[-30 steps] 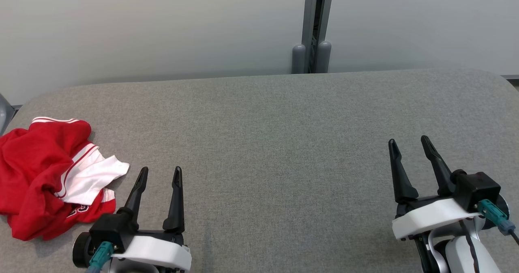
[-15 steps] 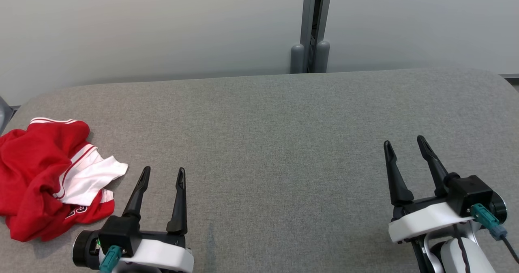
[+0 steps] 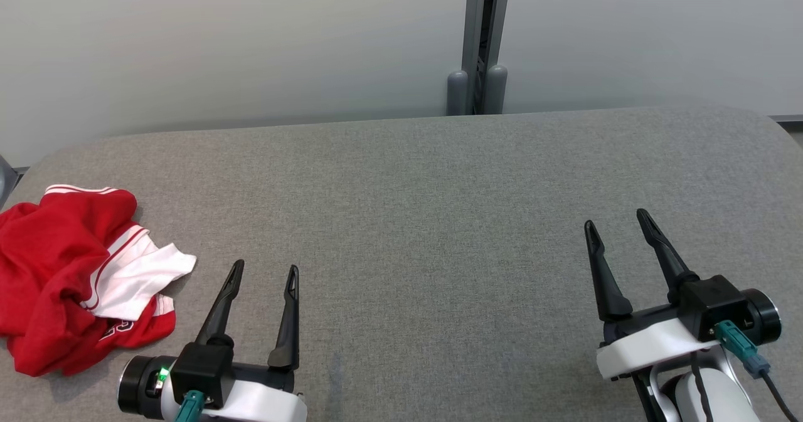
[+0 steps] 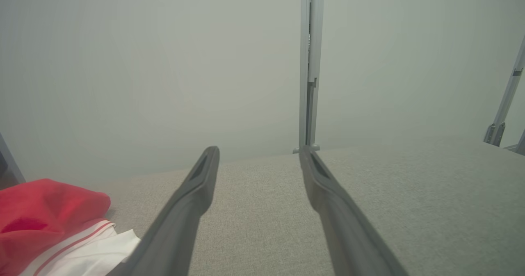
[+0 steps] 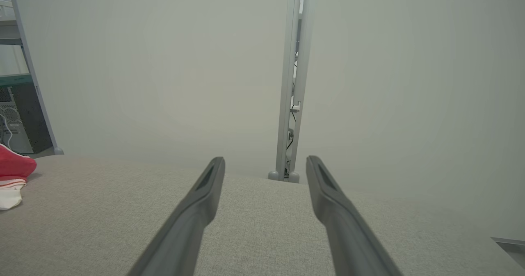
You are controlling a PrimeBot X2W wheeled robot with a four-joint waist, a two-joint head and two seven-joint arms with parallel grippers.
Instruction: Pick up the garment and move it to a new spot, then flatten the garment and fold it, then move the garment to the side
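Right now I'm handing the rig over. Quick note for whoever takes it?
Left gripper: open, empty, just right of the red-and-white jersey, apart from it.
Right gripper: open, empty, over the right side of the grey padded table.
Jersey: crumpled heap at the table's left edge.
Done: nothing.
Left: pick up, move, flatten, fold, set aside.

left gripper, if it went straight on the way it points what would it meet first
Nothing close: the left gripper aims over bare table, the red garment off to its left. Probably the pale wall behind comes first; depth is unclear.
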